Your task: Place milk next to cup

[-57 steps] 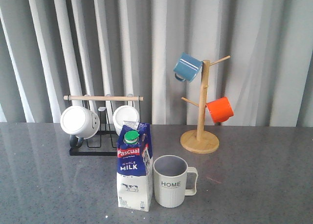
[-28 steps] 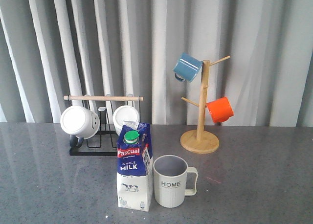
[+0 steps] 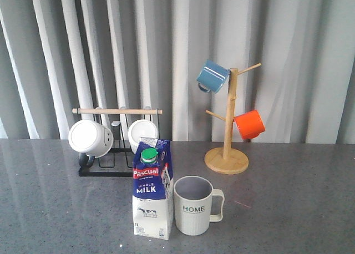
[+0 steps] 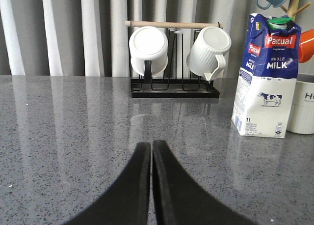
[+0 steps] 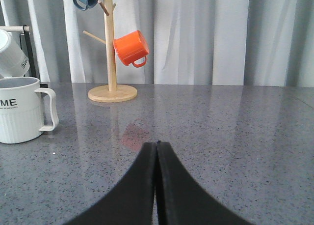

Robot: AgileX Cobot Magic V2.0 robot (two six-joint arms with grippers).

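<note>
The milk, a blue and white carton with a green cap, stands upright on the grey table directly left of the cup, almost touching it. The cup is cream-white and ribbed, with "HOME" lettering and its handle to the right. In the left wrist view the milk stands ahead and to the side of my left gripper, which is shut on nothing. The right wrist view shows the cup off to the side of my right gripper, also shut and holding nothing. Neither gripper appears in the front view.
A black rack with a wooden bar holds two white mugs behind the milk. A wooden mug tree at the back right carries a blue mug and an orange mug. Curtains hang behind the table.
</note>
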